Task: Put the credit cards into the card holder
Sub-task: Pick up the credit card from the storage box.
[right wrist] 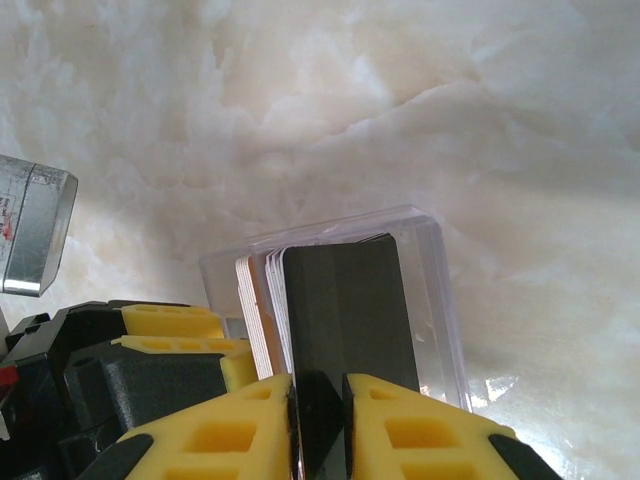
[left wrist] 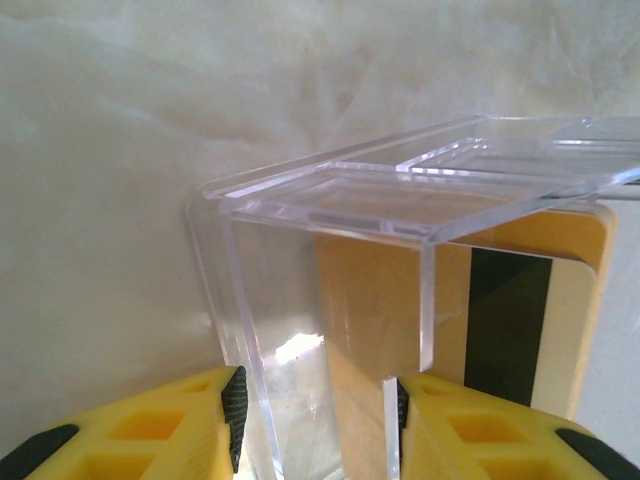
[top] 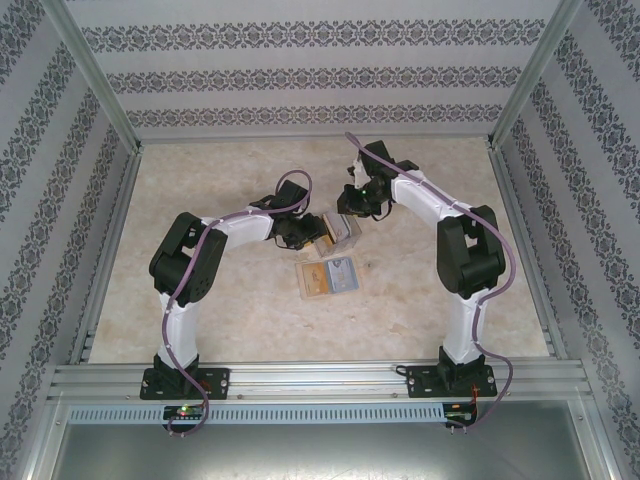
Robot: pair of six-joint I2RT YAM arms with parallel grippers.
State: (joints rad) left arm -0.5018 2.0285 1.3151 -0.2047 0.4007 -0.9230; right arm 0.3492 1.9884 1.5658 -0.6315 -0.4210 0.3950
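Two robot arms bent toward a clear plastic box just above the centre of the pale marbled tabletop in the overhead view, the left arm on the left of the frame and the right arm on the right. The left end effector was clamped on the clear plastic box, its yellow fingers set against opposite walls at the bottom of the left wrist view, while the box's upper edge ran across the middle of that frame. An orange-yellow card with a black stripe stood upright at the right of the same frame, seen partly through the clear wall. The right end effector was part open around a black card, which stood on edge at the front of a row of credit cards inside the box, at the lower centre of the right wrist view. The card holder lay flat on the tabletop just below the box, near the centre of the overhead frame, apart from both end effectors. Its left part looked orange-tan and its right part blue-grey. Whether a card lay on it could not be told.
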